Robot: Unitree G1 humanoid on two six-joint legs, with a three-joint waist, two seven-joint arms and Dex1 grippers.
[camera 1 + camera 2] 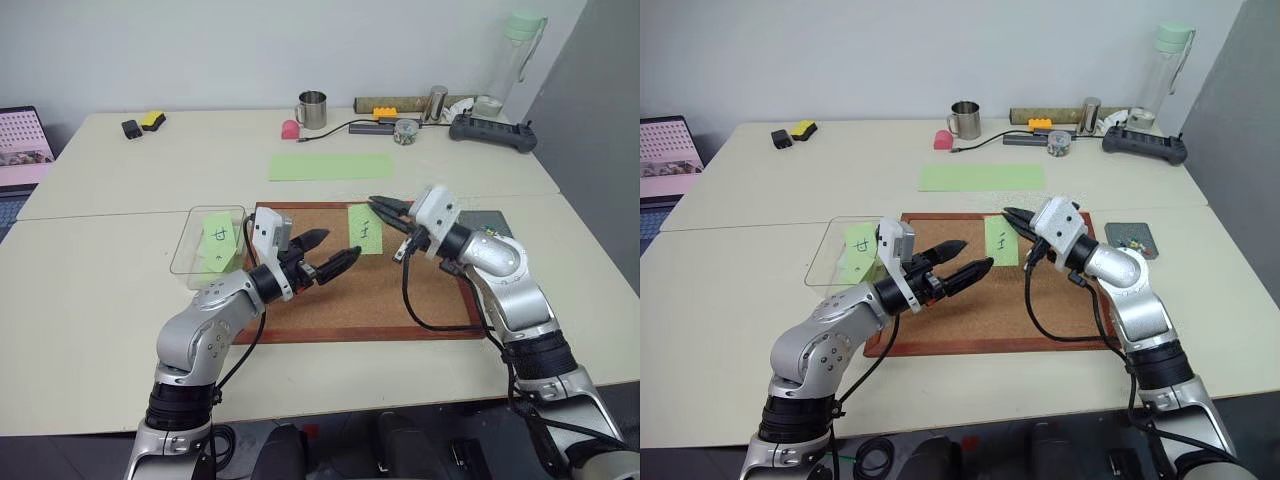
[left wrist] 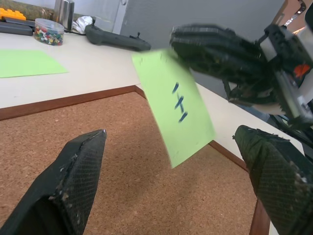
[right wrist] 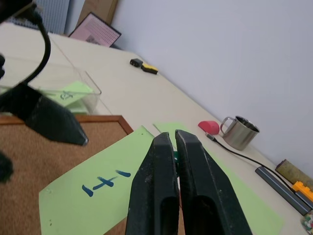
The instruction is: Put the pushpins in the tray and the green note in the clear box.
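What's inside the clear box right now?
The clear box holds at least two overlapping light-green sticky notes, one with a dark handwritten mark, leaning against the wall. I see nothing but notes inside, though the left claw and its arm cover the box's near corner.

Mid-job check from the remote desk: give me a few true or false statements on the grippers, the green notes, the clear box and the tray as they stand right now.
1. The right gripper is shut on a green note. True.
2. The left gripper is clamped on that note. False: its fingers stand wide open over the corkboard, with the note hanging between them in the left wrist view.
3. The clear box is empty. False: other green notes already lie in it.
4. The held note lies flat on the corkboard. False: it hangs from the right gripper above the board.
5. The dark tray sits on the table by the corkboard's right edge. True.
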